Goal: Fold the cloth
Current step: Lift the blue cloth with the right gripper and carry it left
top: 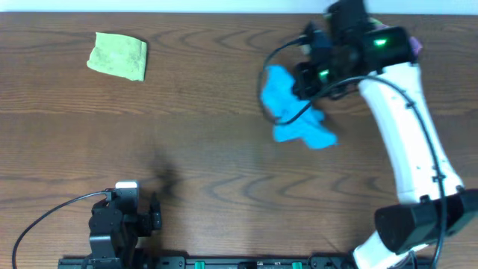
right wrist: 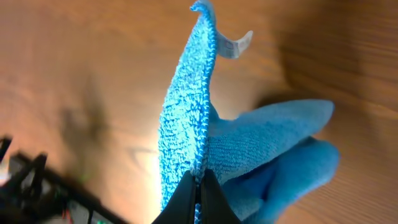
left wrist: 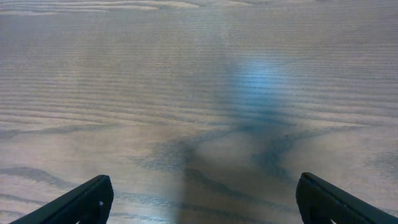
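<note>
A blue cloth [top: 287, 108] hangs crumpled from my right gripper [top: 310, 63] at the right of the table, its lower part in the air above the wood. In the right wrist view the black fingers [right wrist: 199, 186] are shut on the cloth's stitched edge [right wrist: 186, 118], and a white tag [right wrist: 238, 45] shows near the top corner. My left gripper [top: 123, 217] sits low at the front left, far from the cloth. In the left wrist view its fingers [left wrist: 202, 199] are wide apart over bare wood.
A folded green cloth [top: 118, 55] lies at the far left of the brown wooden table [top: 187, 134]. The right arm's white link [top: 407, 127] reaches across the right side. Cables and arm bases line the front edge.
</note>
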{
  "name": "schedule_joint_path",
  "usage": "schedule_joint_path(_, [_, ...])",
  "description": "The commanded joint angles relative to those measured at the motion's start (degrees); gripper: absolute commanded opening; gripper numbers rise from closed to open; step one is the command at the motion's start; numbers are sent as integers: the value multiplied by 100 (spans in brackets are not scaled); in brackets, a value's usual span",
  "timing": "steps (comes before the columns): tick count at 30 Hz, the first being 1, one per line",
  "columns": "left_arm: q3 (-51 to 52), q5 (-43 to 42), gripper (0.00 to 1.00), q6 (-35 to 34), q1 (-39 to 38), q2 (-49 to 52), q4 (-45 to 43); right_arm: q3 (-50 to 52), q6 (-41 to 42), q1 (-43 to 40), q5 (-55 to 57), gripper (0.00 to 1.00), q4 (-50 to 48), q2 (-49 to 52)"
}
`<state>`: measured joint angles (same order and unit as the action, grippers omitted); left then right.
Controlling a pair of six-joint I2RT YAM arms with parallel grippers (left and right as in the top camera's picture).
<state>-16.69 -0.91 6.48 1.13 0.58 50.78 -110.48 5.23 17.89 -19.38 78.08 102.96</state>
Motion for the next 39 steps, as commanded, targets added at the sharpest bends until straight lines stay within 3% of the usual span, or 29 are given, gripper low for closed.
schedule_joint_path(1, [52, -105, 95, 122, 35, -37, 337, -57, 72, 590, -173, 1, -2, -149])
schedule_joint_path(8, [52, -105, 95, 122, 35, -37, 337, -57, 289, 1762, -437, 1, -258, -146])
schedule_joint_path(12, [52, -105, 95, 122, 35, -37, 337, -28, 420, 1932, -192, 1, -590, -111])
schedule_joint_path(19, [52, -105, 95, 122, 35, -37, 337, -24, 278, 1799, -157, 1, -922, 420])
schedule_joint_path(28, [52, -105, 95, 122, 35, -37, 337, -24, 24, 1469, -107, 1, -2234, 1445])
schedule_joint_path(39, [52, -105, 96, 122, 35, -37, 337, -24, 28, 551, 1768, 1, -3705, 2055])
